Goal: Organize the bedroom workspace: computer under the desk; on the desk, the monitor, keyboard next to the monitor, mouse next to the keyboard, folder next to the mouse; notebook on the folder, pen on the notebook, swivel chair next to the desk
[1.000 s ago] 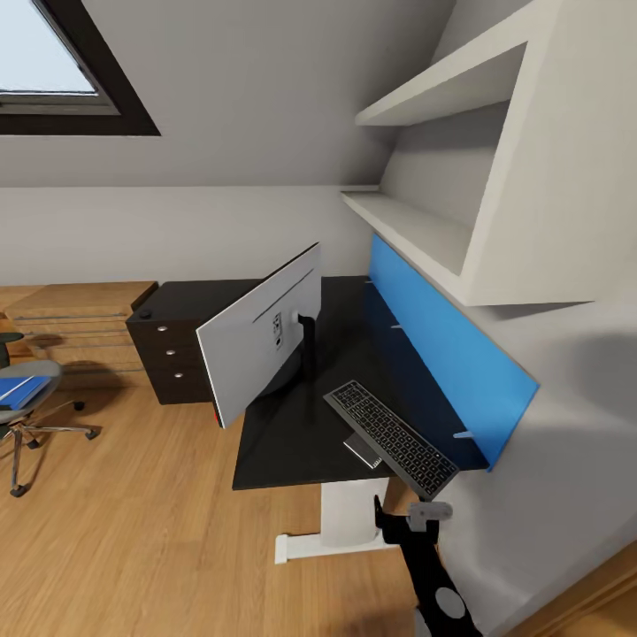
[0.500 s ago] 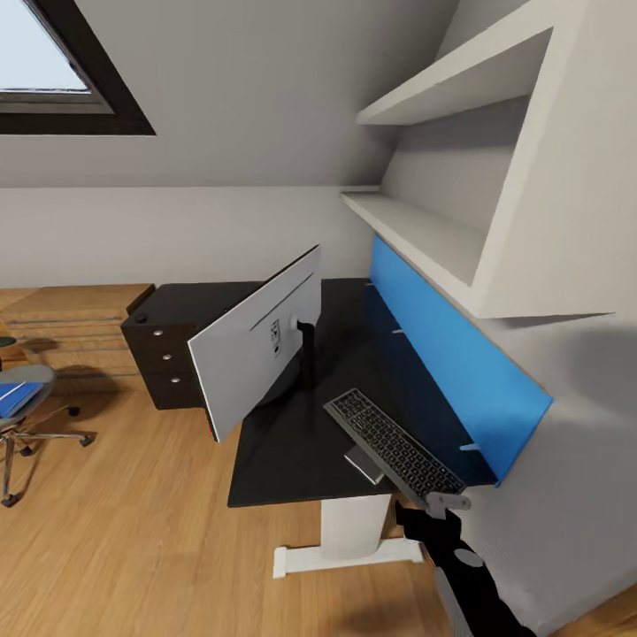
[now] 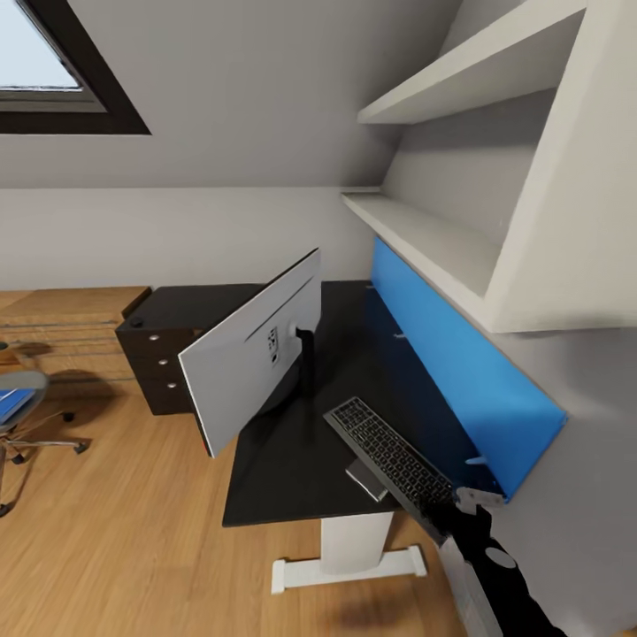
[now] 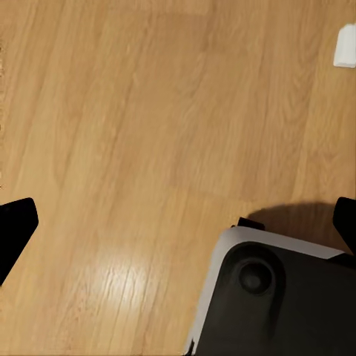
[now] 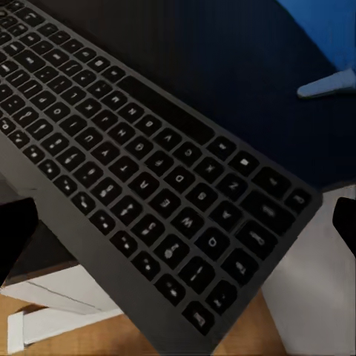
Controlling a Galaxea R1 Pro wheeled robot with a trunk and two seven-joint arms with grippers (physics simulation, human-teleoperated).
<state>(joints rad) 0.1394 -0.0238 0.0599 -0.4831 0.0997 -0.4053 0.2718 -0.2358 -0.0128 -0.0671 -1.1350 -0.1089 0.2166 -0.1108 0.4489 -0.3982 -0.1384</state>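
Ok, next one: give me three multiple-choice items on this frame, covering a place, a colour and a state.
1. Where is the keyboard?
A. On the floor
B. On the wall shelf
C. On the desk, between monitor and back panel

2. What colour is the desk's back panel?
A. White
B. Blue
C. Black

3. How is the monitor standing?
A. Upright on its stand
B. Face down on the desk
C. Toppled onto the floor

Answers:
1 C: the keyboard lies on the black top of the desk.
2 B: the back panel is bright blue.
3 A: the monitor stands on its stand, grey back toward the head camera.
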